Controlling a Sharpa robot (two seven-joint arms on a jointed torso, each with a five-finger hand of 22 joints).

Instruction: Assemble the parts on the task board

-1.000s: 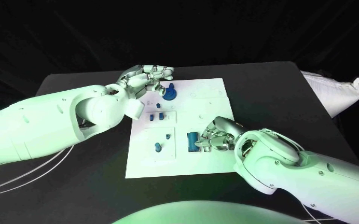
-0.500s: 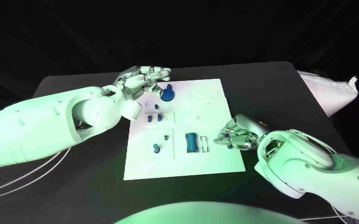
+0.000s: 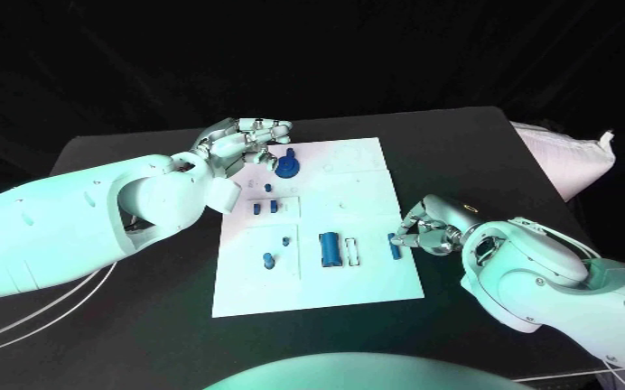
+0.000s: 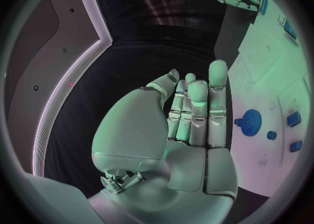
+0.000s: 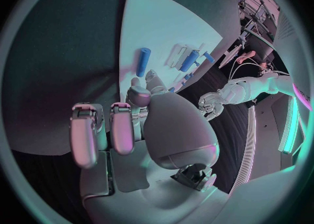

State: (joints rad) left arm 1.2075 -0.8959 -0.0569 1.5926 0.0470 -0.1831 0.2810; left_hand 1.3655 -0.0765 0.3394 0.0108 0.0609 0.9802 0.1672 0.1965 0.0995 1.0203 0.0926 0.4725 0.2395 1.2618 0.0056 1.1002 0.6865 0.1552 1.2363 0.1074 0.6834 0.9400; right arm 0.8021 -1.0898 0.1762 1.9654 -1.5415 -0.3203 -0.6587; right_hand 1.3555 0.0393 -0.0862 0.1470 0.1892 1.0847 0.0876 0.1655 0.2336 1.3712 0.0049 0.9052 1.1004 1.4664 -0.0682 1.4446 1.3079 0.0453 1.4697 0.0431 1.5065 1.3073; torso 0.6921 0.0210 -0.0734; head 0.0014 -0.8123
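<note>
The white board (image 3: pixel 341 218) lies in the middle of the black counter (image 3: pixel 469 151). A blue gear (image 3: pixel 286 169) sits near its far end, and several small blue pieces (image 3: pixel 267 207) stand at mid-board. A blue cylinder (image 3: pixel 330 247) rests in a slot, while a small blue peg (image 3: pixel 395 248) lies loose at the right edge, so assembly looks only partly done. The right hand (image 3: pixel 430 232) hovers beside that peg, fingers curled, holding nothing visible. The left hand (image 3: pixel 245 142) hangs at the board's far left corner, fingers straight and pressed together, empty.
</note>
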